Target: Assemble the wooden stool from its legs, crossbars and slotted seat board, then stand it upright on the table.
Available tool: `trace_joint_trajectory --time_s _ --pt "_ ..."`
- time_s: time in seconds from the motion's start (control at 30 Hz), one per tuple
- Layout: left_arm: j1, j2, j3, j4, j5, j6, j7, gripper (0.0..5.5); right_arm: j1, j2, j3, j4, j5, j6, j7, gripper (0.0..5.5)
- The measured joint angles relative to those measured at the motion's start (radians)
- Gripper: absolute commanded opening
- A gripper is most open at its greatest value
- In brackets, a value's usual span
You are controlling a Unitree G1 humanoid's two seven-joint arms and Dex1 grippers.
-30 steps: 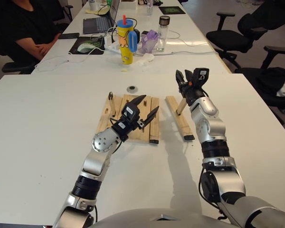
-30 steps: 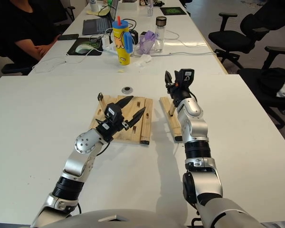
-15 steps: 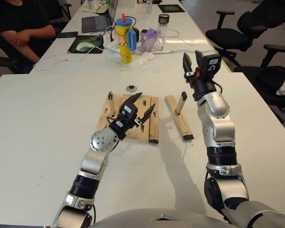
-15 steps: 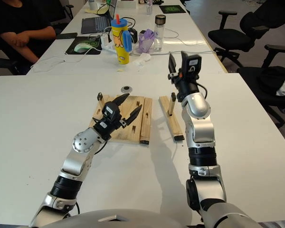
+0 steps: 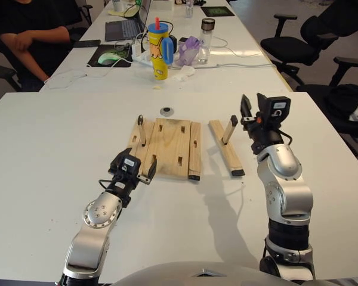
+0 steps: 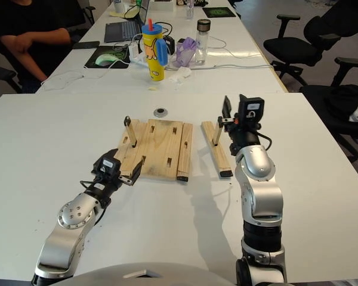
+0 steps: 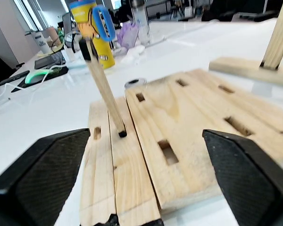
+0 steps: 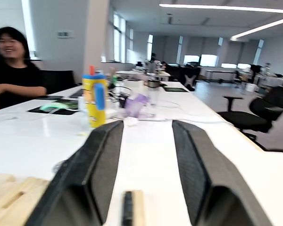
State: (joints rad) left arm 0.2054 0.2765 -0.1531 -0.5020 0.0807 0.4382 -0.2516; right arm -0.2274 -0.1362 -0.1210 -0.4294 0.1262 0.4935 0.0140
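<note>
- While the left gripper [image 5: 137, 170] gapes wide and the right gripper [image 5: 254, 113] is part open, both empty, the board [image 5: 170, 148] lies flat on the table [image 5: 48, 149].
- Left gripper sits low at the board's near left edge; a careless push could topple the left leg [image 5: 141, 128].
- Right gripper hovers just beside the right leg [image 5: 230, 128]; dropping off-line might knock it from its crossbar [image 5: 228, 156].
</note>
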Motion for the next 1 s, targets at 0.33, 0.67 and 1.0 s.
trace_joint_trajectory --time_s 0.33,0.67,1.0 --pt "-0.052 0.155 0.023 0.168 0.078 -0.105 -0.055 4.4 0.022 0.019 -0.017 0.005 -0.032 -0.035 -0.051 1.92" --pt "-0.057 0.176 0.066 0.167 0.008 -0.105 -0.128 4.4 0.059 0.038 -0.006 0.002 -0.042 -0.044 -0.062 1.92" --pt "-0.043 0.198 0.07 0.15 -0.018 -0.095 -0.171 4.4 0.082 0.056 0.019 0.003 -0.061 -0.056 -0.074 1.92"
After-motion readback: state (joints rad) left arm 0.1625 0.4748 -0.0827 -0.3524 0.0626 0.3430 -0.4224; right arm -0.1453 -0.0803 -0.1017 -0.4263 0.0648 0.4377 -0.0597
